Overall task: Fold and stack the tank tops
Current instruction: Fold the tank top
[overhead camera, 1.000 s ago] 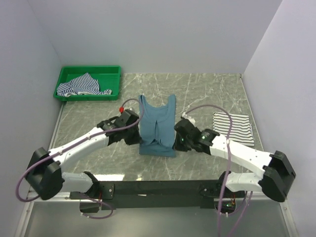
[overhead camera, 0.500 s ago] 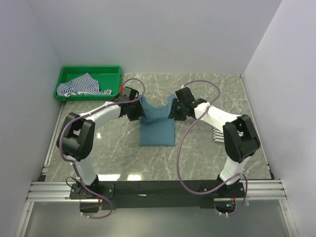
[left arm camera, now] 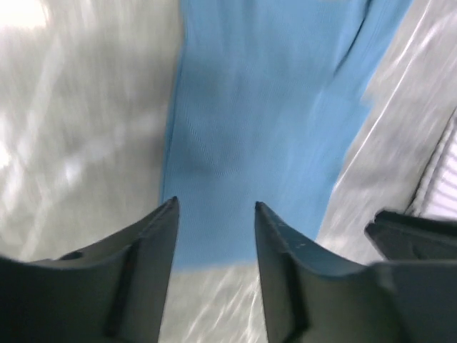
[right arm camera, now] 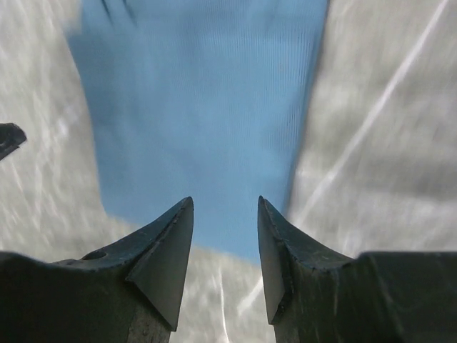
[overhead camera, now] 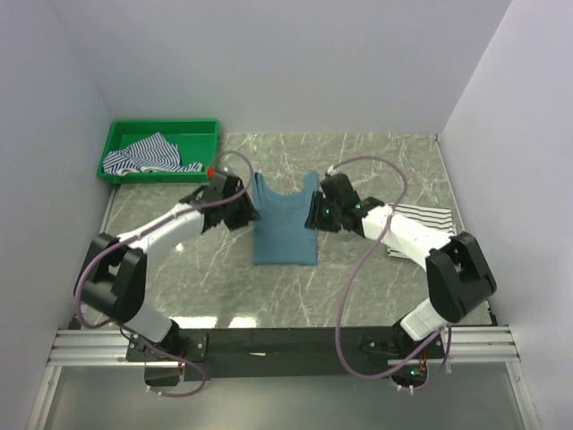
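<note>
Both sets of jaws spread, empty. Left gripper [overhead camera: 238, 210] and right gripper [overhead camera: 320, 213] flank teal top [overhead camera: 285, 235], flat mid-table. For the next fold, probably pinch matching edges, lift level, move together, lay edges square.

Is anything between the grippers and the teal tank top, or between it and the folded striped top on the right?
Nothing visible blocks the grippers: the left gripper and right gripper flank the teal tank top, jaws open. Toward the black-striped tank top, only the right arm itself crosses the tabletop.
</note>
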Controlling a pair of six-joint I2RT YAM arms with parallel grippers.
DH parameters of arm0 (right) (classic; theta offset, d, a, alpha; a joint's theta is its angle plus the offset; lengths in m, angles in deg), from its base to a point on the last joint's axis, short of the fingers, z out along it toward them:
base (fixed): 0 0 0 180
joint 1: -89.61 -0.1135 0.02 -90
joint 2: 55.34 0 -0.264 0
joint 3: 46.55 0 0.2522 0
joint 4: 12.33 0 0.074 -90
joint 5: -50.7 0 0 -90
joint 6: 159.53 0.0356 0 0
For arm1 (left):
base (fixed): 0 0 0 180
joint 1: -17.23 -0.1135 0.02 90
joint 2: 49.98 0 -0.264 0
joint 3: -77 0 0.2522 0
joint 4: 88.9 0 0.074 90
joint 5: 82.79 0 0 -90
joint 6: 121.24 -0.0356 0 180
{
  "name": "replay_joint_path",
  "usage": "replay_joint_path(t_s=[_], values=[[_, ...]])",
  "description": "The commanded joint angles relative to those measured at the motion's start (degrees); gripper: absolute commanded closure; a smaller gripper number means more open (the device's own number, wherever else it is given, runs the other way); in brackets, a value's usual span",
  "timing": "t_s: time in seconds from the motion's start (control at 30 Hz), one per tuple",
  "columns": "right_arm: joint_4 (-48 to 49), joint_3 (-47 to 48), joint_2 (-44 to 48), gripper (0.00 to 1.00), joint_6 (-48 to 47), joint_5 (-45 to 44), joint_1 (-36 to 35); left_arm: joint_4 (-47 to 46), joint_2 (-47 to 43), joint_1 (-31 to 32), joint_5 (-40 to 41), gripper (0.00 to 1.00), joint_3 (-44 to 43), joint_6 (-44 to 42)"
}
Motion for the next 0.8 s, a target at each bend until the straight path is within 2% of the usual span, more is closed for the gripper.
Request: replay_joint_path(t_s=[0.0,0.17,0.5,0.77], values=[[2.69,-7.04,6.09,0.52,3.52,-0.05,-1.47,-2.53,-5.41,4.34,-1.07,0.47,8.93,5.32],[4.72,-14.34,10.67,0.53,7.39,1.45,-3.49,-7.64,-11.93,6.89,-4.5,0.44,19.22,11.21],[9.46,-22.96,11.65,0.53,15.04,2.51,-6.22,-10.01,-15.44,8.48,-3.19,0.39,25.73,16.57],[15.44,-27.36,10.94,0.54,20.84,0.84,-6.22,-14.23,-11.76,8.39,-1.69,0.44,26.96,19.3]])
